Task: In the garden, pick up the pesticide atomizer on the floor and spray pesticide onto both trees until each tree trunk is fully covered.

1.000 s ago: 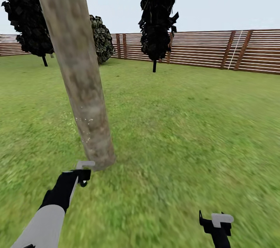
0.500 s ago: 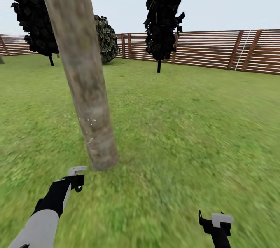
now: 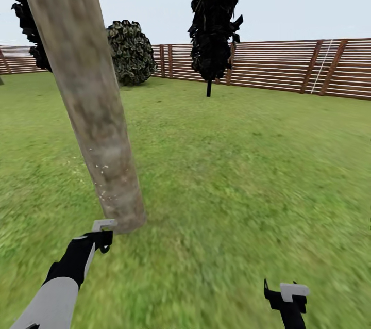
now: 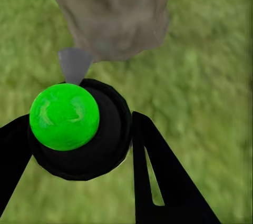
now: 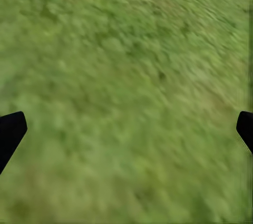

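A thick pale grey-tan tree trunk (image 3: 90,97) leans up from the grass floor (image 3: 232,174) at the left. A few white specks of pesticide (image 3: 101,168) dot its lower part. My left gripper (image 3: 102,240) is shut on the pesticide atomizer (image 3: 103,225), whose grey nozzle sits just beside the trunk's base. In the left wrist view the atomizer (image 4: 64,116) shows a bright green cap on a black body between my black fingers (image 4: 158,182), its nozzle pointing at the trunk (image 4: 113,13). My right gripper (image 3: 287,292) hangs open and empty low over the grass (image 5: 126,76).
A near-black conifer (image 3: 214,14) stands mid-lawn ahead, another (image 3: 31,19) shows behind the trunk, and a round dark shrub (image 3: 130,53) sits by the reddish-brown slat fence (image 3: 288,66). Open lawn stretches to the right.
The whole picture has shifted, so the camera moved; the trunk now sits further left in it. My left gripper with the atomizer is slightly lower in the picture than a second ago. The right gripper holds still.
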You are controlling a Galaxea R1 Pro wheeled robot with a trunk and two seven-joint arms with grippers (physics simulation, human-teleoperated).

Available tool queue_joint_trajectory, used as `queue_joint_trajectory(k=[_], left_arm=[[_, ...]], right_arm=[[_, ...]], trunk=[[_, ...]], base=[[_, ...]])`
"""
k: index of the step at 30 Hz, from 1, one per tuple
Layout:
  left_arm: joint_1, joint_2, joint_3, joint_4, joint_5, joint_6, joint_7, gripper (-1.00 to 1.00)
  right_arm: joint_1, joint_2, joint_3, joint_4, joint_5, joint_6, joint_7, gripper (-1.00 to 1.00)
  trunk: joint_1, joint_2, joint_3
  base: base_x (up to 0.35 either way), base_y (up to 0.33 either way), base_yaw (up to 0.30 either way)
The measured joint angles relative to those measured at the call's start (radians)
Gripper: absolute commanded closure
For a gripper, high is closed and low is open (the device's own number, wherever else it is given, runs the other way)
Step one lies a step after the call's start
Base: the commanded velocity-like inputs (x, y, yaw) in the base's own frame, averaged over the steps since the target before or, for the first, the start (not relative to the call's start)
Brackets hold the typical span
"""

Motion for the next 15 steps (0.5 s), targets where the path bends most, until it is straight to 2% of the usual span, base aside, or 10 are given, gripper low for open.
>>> queue_joint_trajectory(k=[9, 15], left_arm=[[0.0, -0.003, 0.002, -0.004, 0.002, 0.0, 0.0, 1.0], [0.0, -0.002, 0.006, -0.004, 0.001, 0.0, 0.0, 1.0]], right_arm=[[0.0, 0.0, 0.0, 0.0, 0.0, 0.0, -0.001, -1.0], [0.0, 0.0, 0.001, 0.0, 0.0, 0.0, -0.001, -1.0]], trunk=[[0.0, 0.0, 0.0], [0.0, 0.0, 0.0]], base=[[-0.006, -0.276, 0.247], [0.0, -0.276, 0.023]])
